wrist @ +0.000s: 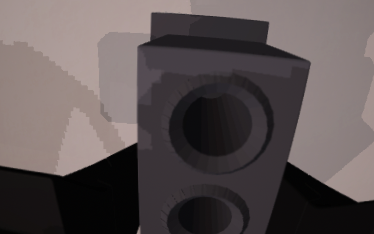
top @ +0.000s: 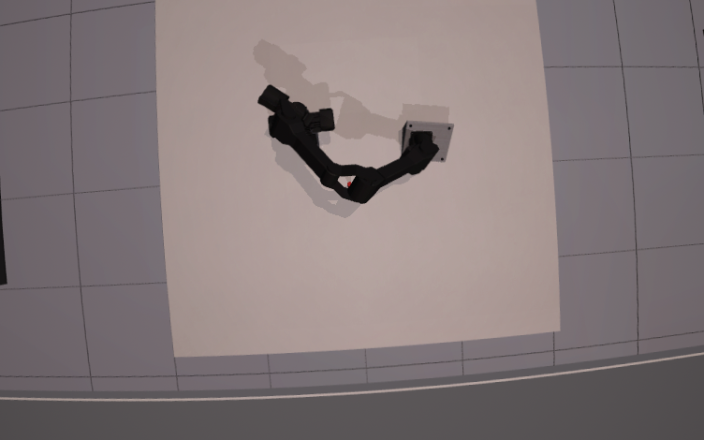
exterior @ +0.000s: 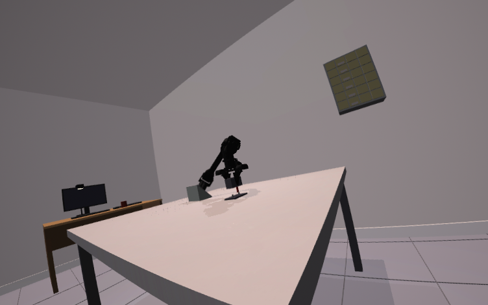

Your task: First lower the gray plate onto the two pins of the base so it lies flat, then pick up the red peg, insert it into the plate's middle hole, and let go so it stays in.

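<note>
The gray plate (exterior: 232,182) (wrist: 155,200) is in my gripper (exterior: 233,176) (wrist: 204,149). The gripper is shut on it and holds it raised above the base, with a gap between them in the exterior view. Two round holes of the plate show in the wrist view. The flat dark base (exterior: 240,196) (wrist: 172,27) lies on the table, its end showing past the plate in the wrist view. A small pin is faintly visible on it; the other cannot be made out. The red peg (top: 349,183) (exterior: 237,189) stands upright on the table, partly hidden by the arm in the top view.
The arm's elbow (top: 363,186) passes over the table close to the peg in the top view. The arm's gray mount (top: 445,133) (exterior: 194,193) stands on the table (top: 363,285) (exterior: 215,244). A desk with a monitor (exterior: 84,196) is in the background.
</note>
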